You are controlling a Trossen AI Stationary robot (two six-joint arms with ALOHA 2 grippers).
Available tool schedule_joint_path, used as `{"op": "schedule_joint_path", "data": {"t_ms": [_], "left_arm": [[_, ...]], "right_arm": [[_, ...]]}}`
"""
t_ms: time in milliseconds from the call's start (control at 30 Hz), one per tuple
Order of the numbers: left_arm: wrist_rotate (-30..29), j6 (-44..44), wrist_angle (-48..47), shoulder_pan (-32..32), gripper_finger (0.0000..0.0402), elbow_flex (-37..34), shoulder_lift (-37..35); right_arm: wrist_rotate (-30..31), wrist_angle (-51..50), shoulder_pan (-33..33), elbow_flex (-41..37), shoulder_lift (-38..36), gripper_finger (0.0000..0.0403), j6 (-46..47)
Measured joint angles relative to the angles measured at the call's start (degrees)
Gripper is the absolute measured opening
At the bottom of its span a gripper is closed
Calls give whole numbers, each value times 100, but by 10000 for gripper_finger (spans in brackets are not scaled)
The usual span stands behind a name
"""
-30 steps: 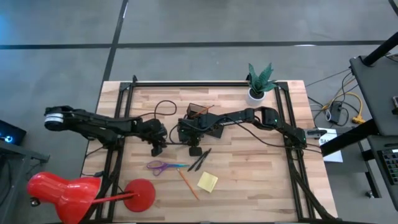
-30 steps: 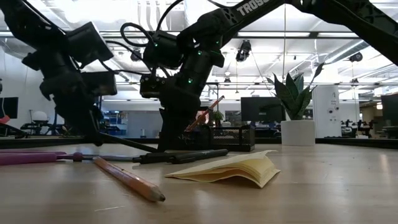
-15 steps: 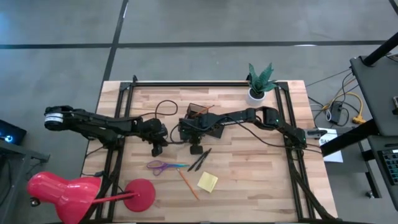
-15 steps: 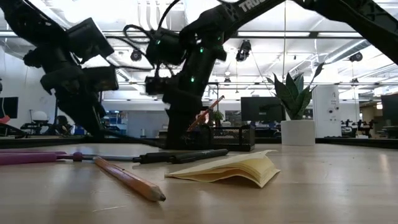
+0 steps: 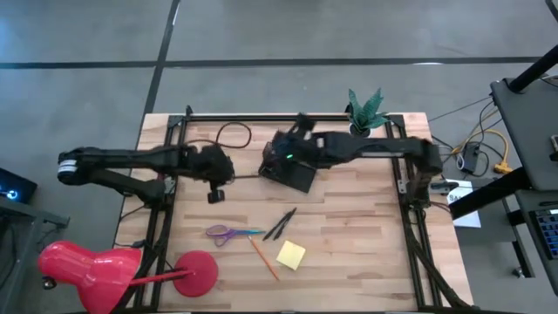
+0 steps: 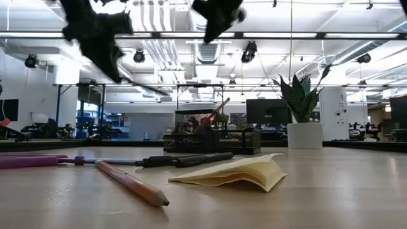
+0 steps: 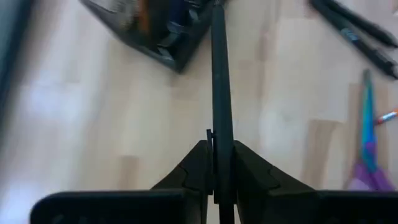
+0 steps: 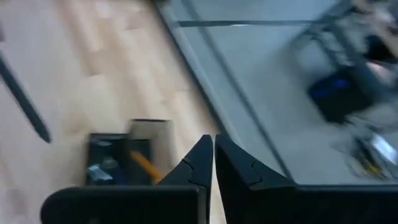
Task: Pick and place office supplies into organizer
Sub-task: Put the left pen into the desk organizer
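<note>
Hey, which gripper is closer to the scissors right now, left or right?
Left. The left gripper, shut on a black pen, hangs just above and beyond the scissors. The right gripper is raised much farther off, past the organizer.

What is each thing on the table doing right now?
left gripper: shut on a black pen, raised above the table.
right gripper: shut, empty, above the organizer.
organizer: upright, holding an orange pencil.
scissors: lying flat, closed.
two pens: lying side by side.
loose pencil: lying flat.
sticky-note pad: flat, cover slightly lifted.
</note>
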Motion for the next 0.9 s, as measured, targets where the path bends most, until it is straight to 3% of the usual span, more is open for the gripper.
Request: {"op": "schedule_joint_path", "data": {"t_ms": [200, 433, 700, 900], "left_arm": [[-1364, 1219, -1428, 23, 29, 2245, 1091], [-1871, 2783, -2623, 322, 29, 4061, 2910], [-2166, 3858, -2821, 440, 29, 5163, 4163], [-1739, 3936, -2809, 581, 29, 5293, 4642]], "right_arm": [[1240, -434, 131, -66, -832, 8, 458], [1359, -532, 139, -417, -1337, 8, 784], [1359, -509, 309, -969, -1444, 8, 1119], [1368, -509, 451, -1467, -1522, 9, 1529]]}}
